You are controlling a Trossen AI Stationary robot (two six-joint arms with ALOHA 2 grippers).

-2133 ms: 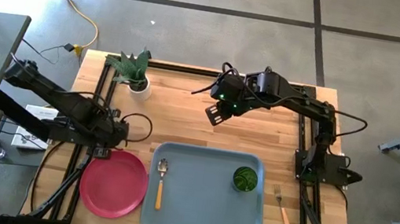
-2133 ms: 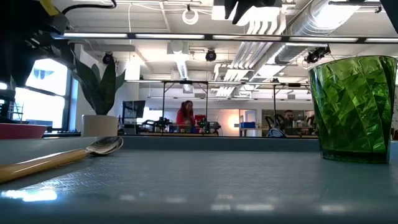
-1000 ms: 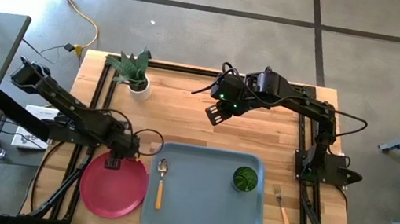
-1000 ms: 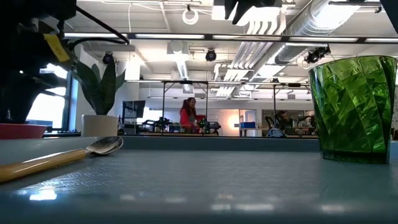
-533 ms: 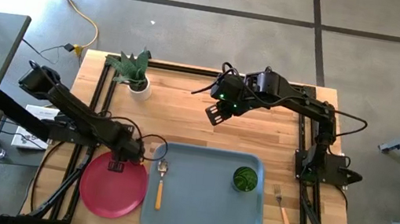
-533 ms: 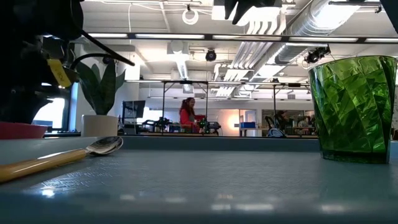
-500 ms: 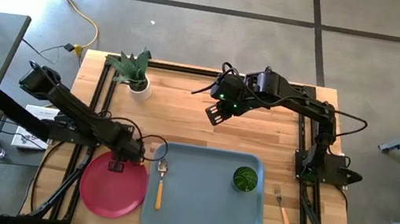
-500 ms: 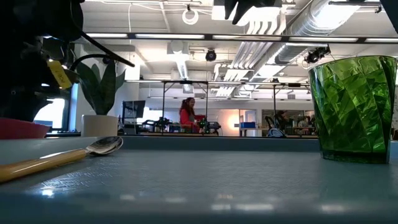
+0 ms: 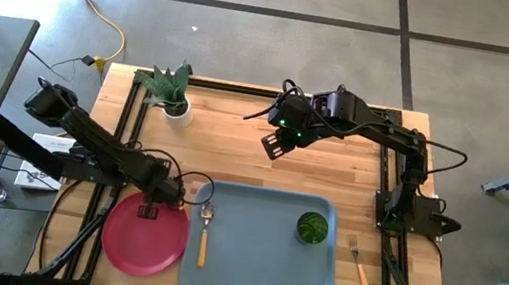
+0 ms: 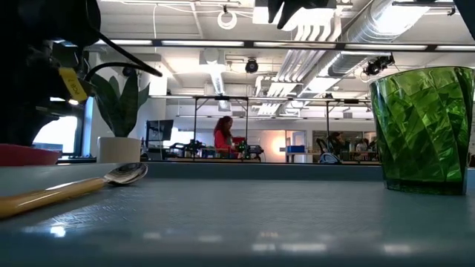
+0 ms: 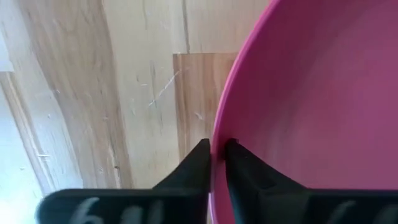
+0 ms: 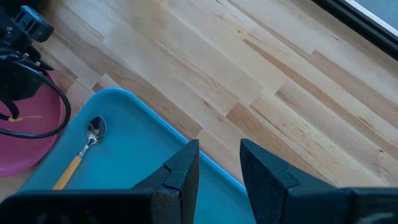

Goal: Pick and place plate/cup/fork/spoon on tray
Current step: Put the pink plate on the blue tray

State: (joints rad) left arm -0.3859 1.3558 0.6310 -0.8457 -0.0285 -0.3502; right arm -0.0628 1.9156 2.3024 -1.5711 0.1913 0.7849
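Observation:
The pinkish-red plate (image 9: 144, 239) lies on the wooden table, left of the blue-grey tray (image 9: 257, 274). My left gripper (image 9: 149, 208) stands over the plate's far rim and is shut on it. On the tray lie the orange-handled spoon (image 9: 205, 231) and the green cup (image 9: 314, 227), which stands upright. The fork (image 9: 361, 270) lies on the table to the right of the tray. My right gripper (image 9: 274, 146) hangs open above the table behind the tray, with nothing between its fingers (image 12: 186, 165). My left gripper pinches the plate's rim (image 11: 219, 127) at its far side. One finger (image 11: 198, 163) is outside the rim and the other (image 11: 239, 167) is inside, over the plate's hollow. The fingers point down from above. The plate's near part rests on the table.
A white pot with a green plant (image 9: 171, 95) stands at the table's far left corner. Black rails run along the table's left and right edges. Bare wood lies between the tray and the far edge. People show far off in the room behind (image 10: 223, 137).
My left gripper has come down and a little toward the tray onto the plate's far rim, then closed on it. The plate, spoon, cup and fork lie where they were.

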